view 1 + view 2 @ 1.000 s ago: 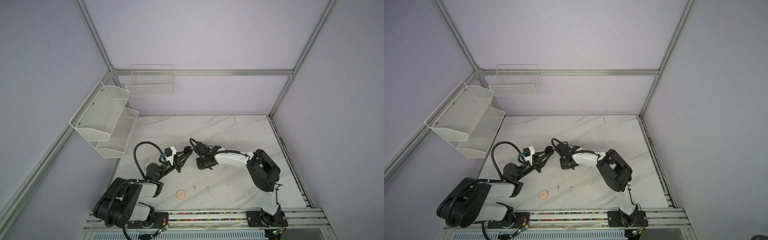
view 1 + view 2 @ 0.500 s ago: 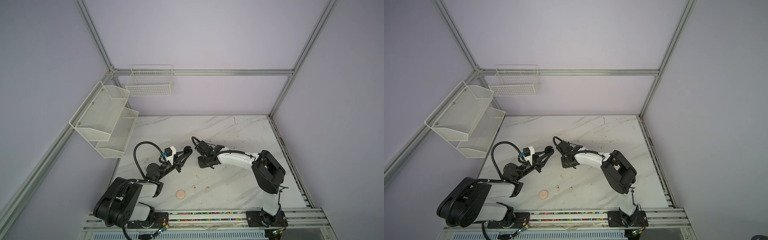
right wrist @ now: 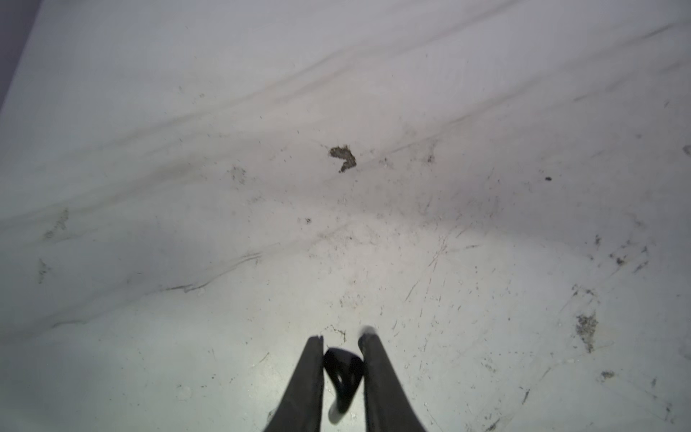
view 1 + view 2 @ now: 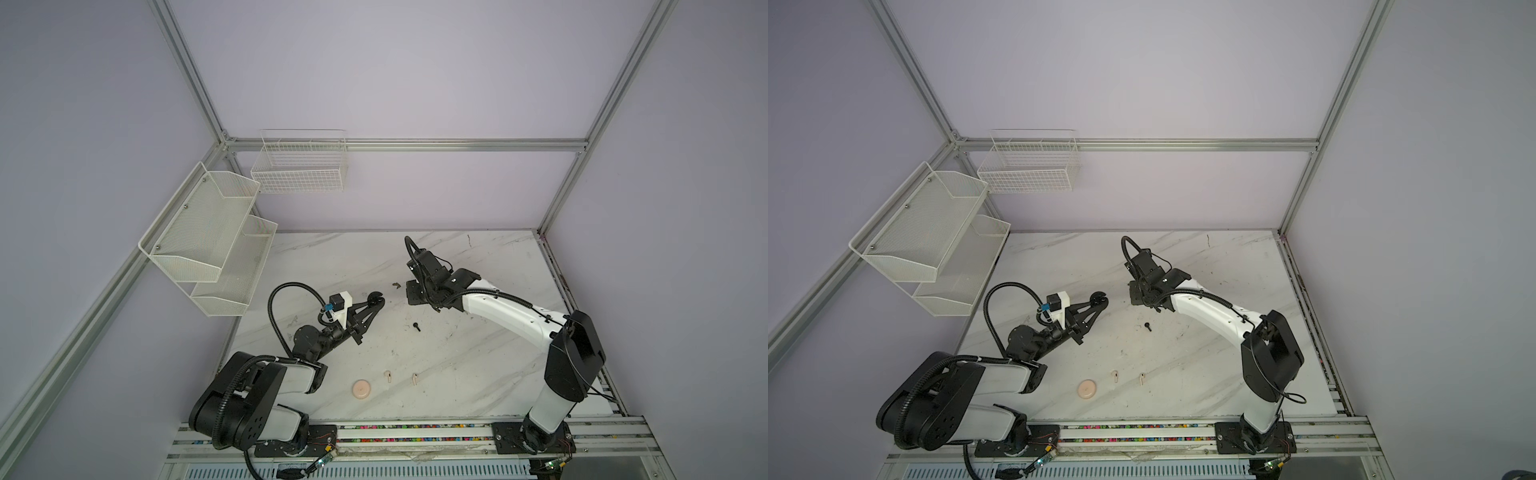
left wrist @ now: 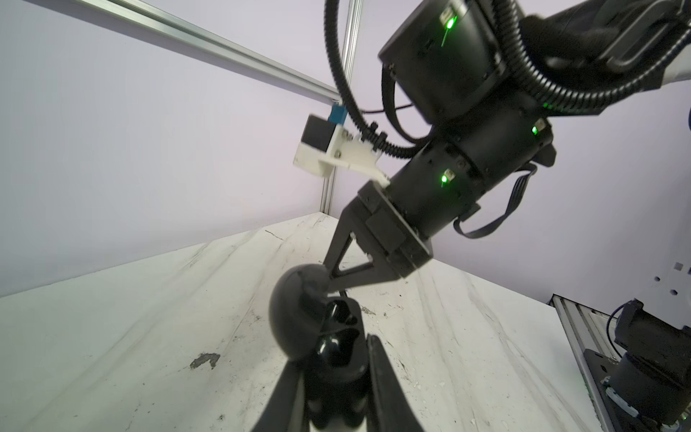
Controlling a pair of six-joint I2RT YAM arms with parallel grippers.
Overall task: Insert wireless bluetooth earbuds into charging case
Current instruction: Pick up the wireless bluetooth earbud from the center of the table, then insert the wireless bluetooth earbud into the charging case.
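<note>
- The left end effector (image 4: 375,300) is seen raised above the desk (image 4: 478,374), its fingers pressed against the sides of a black charging case (image 5: 338,336).
- The lid (image 5: 299,310) of that case is swung open, and the glossy hollows inside are shown in the left wrist view; whether anything sits in them cannot be told.
- The right end effector (image 3: 342,342) is pointed down at the desk just beside the held case, the two being apart.
- A black earbud (image 3: 343,370) is pinched between its fingers (image 3: 306,374), held clear of the desk surface.
- A dark scrap (image 4: 396,285) is seen lying on the desk between the two end effectors, ahead of the right fingers in the right wrist view.
- A second black earbud (image 4: 416,326) is seen in both top views, lying alone on the desk nearer the front than the right end effector.
- Two cream earbuds (image 4: 388,376) (image 4: 414,377) are laid side by side near the front edge, apart from each other.
- A round cream case (image 4: 362,390) is set shut on the desk just beside them, toward the left arm.
- Two mesh shelves (image 4: 199,232) and a wire basket (image 4: 299,166) are mounted on the walls, well apart from the earbuds.
</note>
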